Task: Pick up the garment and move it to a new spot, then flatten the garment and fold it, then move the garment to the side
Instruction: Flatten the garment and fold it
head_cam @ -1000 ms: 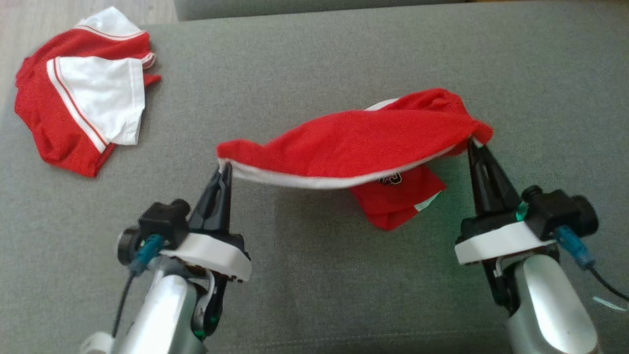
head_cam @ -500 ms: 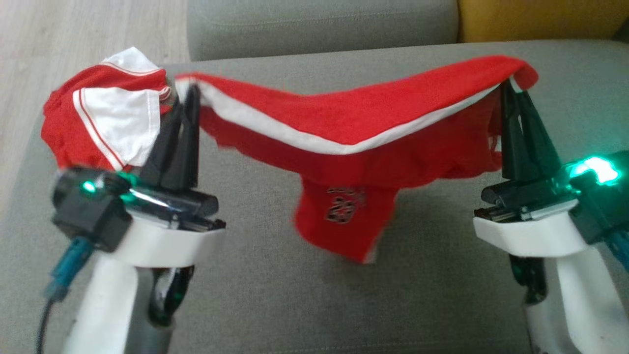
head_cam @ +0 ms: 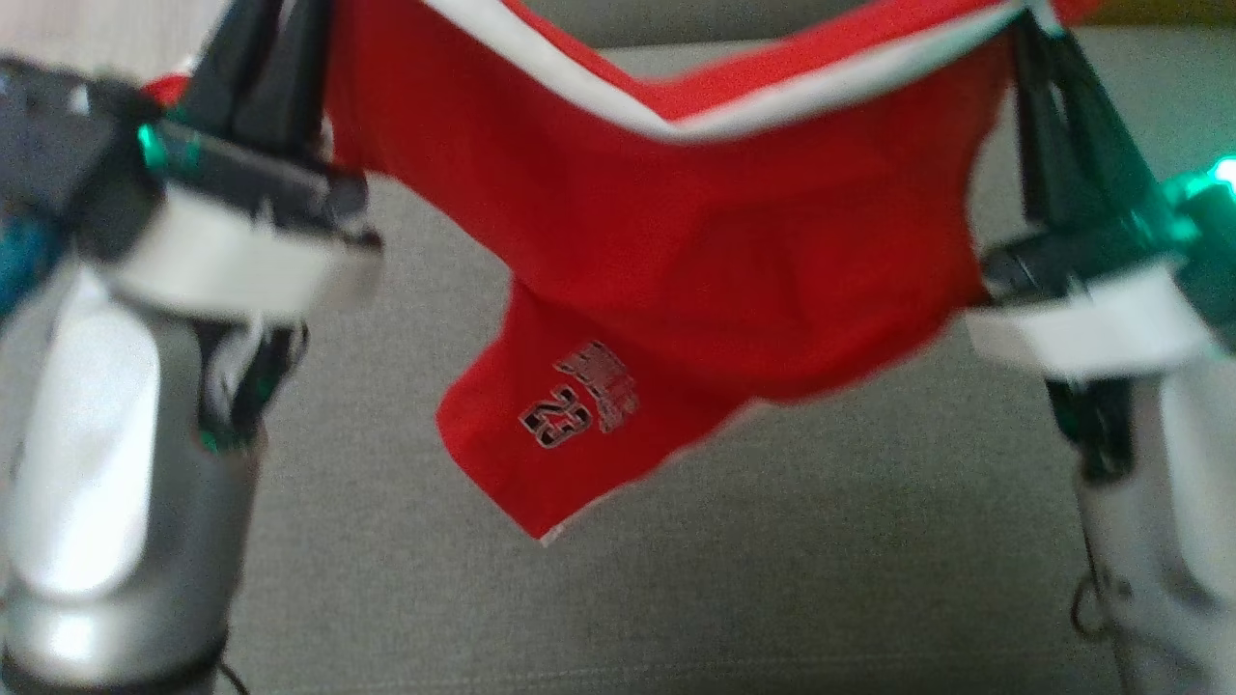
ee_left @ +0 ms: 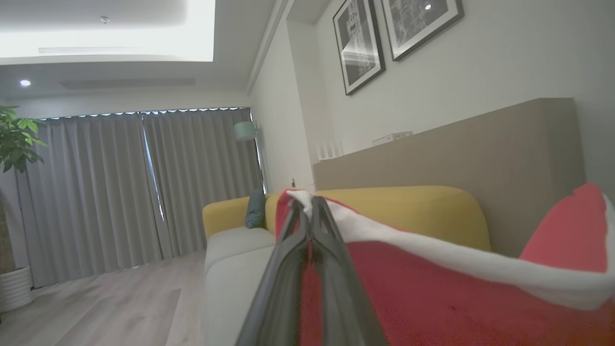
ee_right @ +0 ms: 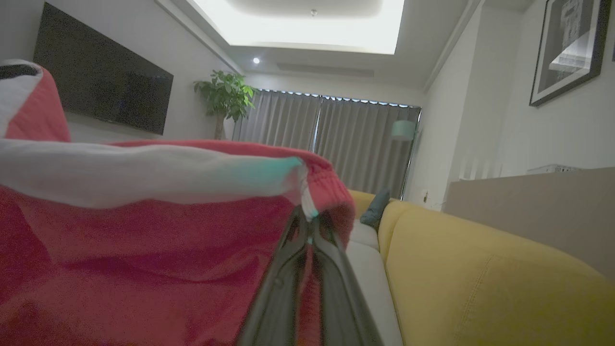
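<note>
Garment (head_cam: 676, 270) lifted, not yet set down.
The left hand (ee_left: 311, 204) and right hand (ee_right: 310, 218) are each clamped on a corner of its white-trimmed edge, so it hangs between them above the grey sofa (head_cam: 772, 598). Pick-up looks done; placing, flattening, folding and moving aside are left.

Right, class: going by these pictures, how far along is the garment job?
Done: the red garment is picked up, its white-edged rim pinched by the left hand and right hand. In hand: it hangs stretched between them above the grey cushion. Left: setting it down, flattening, folding, moving aside.
</note>
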Controlling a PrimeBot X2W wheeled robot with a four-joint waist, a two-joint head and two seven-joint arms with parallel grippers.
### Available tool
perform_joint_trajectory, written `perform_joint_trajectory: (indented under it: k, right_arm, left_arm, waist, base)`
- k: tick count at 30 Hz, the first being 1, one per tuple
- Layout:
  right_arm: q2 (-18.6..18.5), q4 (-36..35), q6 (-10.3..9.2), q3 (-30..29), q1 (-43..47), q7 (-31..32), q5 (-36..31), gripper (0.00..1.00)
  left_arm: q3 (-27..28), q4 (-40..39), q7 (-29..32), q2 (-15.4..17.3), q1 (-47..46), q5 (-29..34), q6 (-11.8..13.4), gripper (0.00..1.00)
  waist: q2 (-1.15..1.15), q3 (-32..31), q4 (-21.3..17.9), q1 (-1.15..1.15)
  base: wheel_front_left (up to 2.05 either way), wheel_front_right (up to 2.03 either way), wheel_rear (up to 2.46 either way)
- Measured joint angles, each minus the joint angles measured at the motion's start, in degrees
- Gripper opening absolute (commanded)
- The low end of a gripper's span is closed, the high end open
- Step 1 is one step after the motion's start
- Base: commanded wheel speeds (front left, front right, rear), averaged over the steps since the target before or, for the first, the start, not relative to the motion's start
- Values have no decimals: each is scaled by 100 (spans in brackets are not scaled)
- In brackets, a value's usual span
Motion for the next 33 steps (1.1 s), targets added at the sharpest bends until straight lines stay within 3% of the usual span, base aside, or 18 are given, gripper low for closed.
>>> perform_joint_trajectory:
  k: [7,11,15,18,22,25,30,33]
  right_arm:
    - [-189,2213,1,825,-2119,-16,-126,0]
    - [37,3375,4,1111,-3337,-323,-263,0]
    - [276,4379,4,1040,-4295,-714,-528,0]
    - [353,5045,4,645,-4809,-945,-759,0]
    - [352,5958,4,101,-5015,-1100,-1169,0]
    - [385,6300,4,-16,-4847,-1113,-1244,0]
    - [447,6135,4,-27,-4293,-1113,-968,0]
    - [445,5726,4,60,-3851,-1114,-687,0]
  left_arm:
    - [57,2119,134,-16,-1641,-229,-97,0]
    - [88,3115,-141,-10,-2822,-38,-75,0]
    - [98,3812,-526,-11,-3880,190,23,0]
    - [93,4256,-842,-59,-4326,280,84,0]
    - [98,4695,-1168,-471,-4274,31,98,0]
    - [44,4706,-1268,-609,-3847,-133,-47,0]
    - [71,4484,-1274,-564,-2870,-568,-158,0]
    - [138,3947,-1288,-528,-2332,-723,-194,0]
  waist:
    - [0,675,-17,1]
    - [0,1081,-50,1]
    - [0,1451,-80,1]
    - [0,1692,-61,2]
    - [0,2055,118,2]
    - [0,2223,265,1]
    - [0,2371,368,2]
    - [0,2309,337,0]
  base:
    - [0,0,0]
    - [0,0,0]
    - [0,0,0]
    - [0,0,0]
    - [0,0,0]
    - [0,0,0]
    - [0,0,0]
    - [0,0,0]
